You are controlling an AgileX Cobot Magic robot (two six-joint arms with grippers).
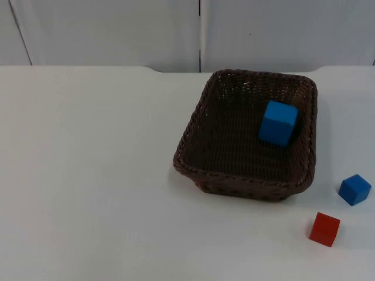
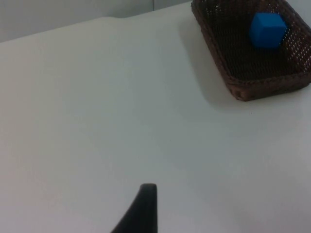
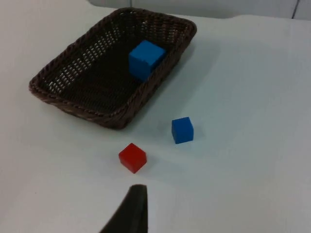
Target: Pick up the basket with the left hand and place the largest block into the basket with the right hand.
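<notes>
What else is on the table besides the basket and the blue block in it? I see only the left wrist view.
Observer: A small blue block lies on the table, outside the basket and not touching it.
Operator: Anything more?
Observer: A red block lies near the small blue one, apart from it.
Operator: Is either larger than the block in the basket?
Observer: No. The right wrist view shows both smaller than the big blue block.

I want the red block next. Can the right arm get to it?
Probably yes. The red block sits on open table beside the small blue block, apart from the basket, with nothing between it and the right gripper's fingertip.
</notes>
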